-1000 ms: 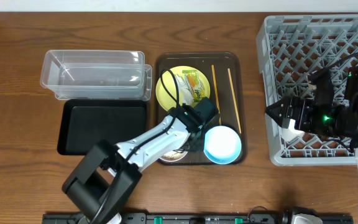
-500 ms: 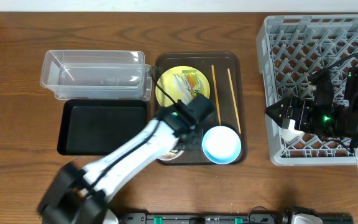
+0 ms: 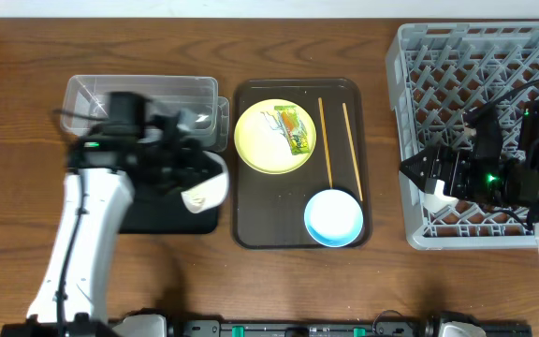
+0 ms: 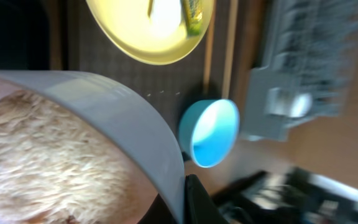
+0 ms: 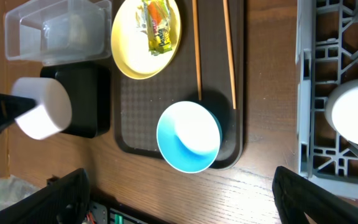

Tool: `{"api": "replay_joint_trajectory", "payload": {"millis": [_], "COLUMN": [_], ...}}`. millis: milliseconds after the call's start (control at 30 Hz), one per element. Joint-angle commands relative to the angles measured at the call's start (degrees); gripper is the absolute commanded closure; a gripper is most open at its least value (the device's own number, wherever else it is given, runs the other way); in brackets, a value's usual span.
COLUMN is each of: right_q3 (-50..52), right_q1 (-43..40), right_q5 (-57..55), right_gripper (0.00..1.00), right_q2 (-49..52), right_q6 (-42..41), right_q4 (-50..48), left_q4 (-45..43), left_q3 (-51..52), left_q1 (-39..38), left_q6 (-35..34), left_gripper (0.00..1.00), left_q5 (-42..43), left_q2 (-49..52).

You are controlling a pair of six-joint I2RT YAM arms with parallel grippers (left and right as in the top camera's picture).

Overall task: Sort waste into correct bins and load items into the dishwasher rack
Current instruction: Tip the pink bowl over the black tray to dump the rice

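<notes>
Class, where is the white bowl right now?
Overhead, left side: the left end effector holds the white bowl over the black tray, below the clear tub and beside the brown tray.

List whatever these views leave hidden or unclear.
Black tray: in the overhead view, largely covered by the left arm and the white bowl; contents unknown.
Left gripper: in the left wrist view, the white bowl fills much of the left half and hides most of the jaws.
Rack: blurred in the left wrist view.
Cup: cut off by the right edge of the right wrist view.
</notes>
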State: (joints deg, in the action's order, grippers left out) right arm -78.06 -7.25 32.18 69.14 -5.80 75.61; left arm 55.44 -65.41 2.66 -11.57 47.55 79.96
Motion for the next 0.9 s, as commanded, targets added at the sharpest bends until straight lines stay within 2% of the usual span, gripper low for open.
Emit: {"api": "replay_joint_trajectory", "payload": {"millis": [0, 133, 233, 400, 733, 800, 867], "right_q3": [-0.94, -0.94, -0.94, -0.94, -0.94, -0.94, -0.94], "right_q1": [0.57, 0.57, 0.57, 0.57, 0.57, 0.57, 0.57], "right_q5": [0.68, 0.68, 0.66, 0.66, 0.63, 0.66, 0.66], "right_gripper": [0.08, 0.08, 0.09, 0.08, 0.08, 0.08, 0.08], "right_q2": [-0.24, -0.24, -0.24, -0.26, -0.26, -0.26, -0.24], "right_q6": [0.7, 0.5, 0.52, 0.52, 0.55, 0.52, 0.52], "right_q4": [0.0, -0.15, -0.13, 0.07, 0.13, 0.31, 0.26], "left_q4": [2.23, 2.58, 2.56, 2.21, -0.33, -2.99, -3.48], "left_q3": [3.28, 8.28, 10.91, 11.72, 11.72, 11.72, 11.72], "left_q1": [7.93, 14.34, 16.04, 16.94, 18.05, 18.8, 19.69], "left_q6": [14.12, 21.94, 24.94, 26.16, 26.45, 26.86, 23.54], "left_gripper": [0.94, 0.94, 0.94, 0.94, 0.94, 0.94, 0.94], "left_q5": [19.67, 32.72, 38.03, 38.64, 38.58, 35.01, 33.07], "left_q2": [2.51, 7.15, 10.86, 14.82, 14.82, 14.86, 14.88]}}
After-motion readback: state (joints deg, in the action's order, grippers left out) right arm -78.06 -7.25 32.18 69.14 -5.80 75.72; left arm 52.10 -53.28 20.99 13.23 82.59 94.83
